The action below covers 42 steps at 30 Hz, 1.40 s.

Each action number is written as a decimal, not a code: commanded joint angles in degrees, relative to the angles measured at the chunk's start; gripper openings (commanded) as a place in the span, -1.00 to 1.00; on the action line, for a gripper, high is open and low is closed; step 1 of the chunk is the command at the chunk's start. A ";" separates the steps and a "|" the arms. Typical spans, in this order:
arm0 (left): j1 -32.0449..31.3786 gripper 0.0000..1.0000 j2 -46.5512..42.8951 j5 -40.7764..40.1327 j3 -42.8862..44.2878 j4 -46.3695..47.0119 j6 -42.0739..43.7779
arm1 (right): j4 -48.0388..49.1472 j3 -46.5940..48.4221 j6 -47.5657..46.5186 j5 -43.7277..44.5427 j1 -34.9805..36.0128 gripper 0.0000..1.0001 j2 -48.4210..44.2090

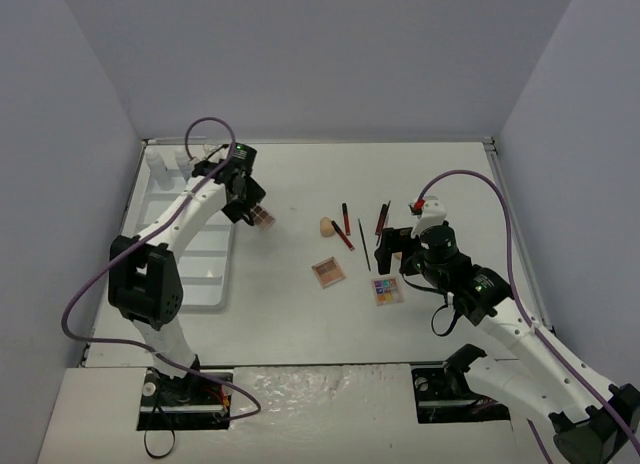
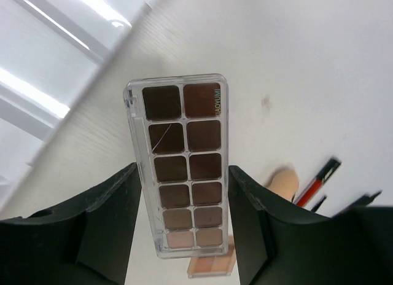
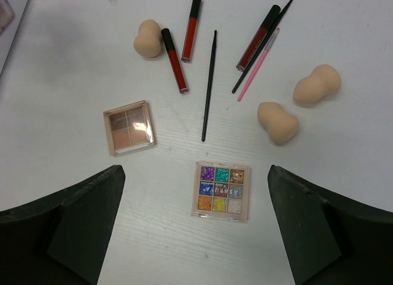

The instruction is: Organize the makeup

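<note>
My left gripper [image 2: 184,193] is shut on a long clear palette of brown eyeshadows [image 2: 184,131], held off the table beside the white tray [image 1: 205,269]. Below it a peach sponge [image 2: 284,182] and a red tube [image 2: 314,183] lie on the table. My right gripper [image 3: 196,193] hangs open above a colourful nine-pan palette [image 3: 221,191], touching nothing. Around that lie a small peach palette [image 3: 129,126], three peach sponges [image 3: 148,39] [image 3: 277,121] [image 3: 316,84], red tubes [image 3: 174,60] [image 3: 191,19] [image 3: 258,38], a black brush [image 3: 209,85] and a pink pencil [image 3: 258,65].
The white slotted tray runs along the table's left side, with clear white-capped bottles [image 1: 157,164] at its far end. Grey walls close in the table on three sides. The left arm [image 1: 170,224] reaches over the tray.
</note>
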 commanded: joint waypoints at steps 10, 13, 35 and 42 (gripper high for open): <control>23.44 -0.46 1.50 2.08 1.62 6.10 -7.80 | 1.75 1.07 -0.94 1.89 -0.29 1.00 -1.67; 25.96 -0.39 5.42 3.21 3.63 7.41 -8.56 | 1.71 1.15 -0.94 2.06 -0.25 1.00 -1.67; 31.69 0.68 14.43 5.41 12.83 2.97 -7.21 | 0.52 2.30 -1.29 2.42 -0.21 1.00 -1.14; 26.01 0.94 6.06 8.22 8.70 2.15 2.10 | 0.52 2.65 -1.29 2.87 -0.23 1.00 -1.49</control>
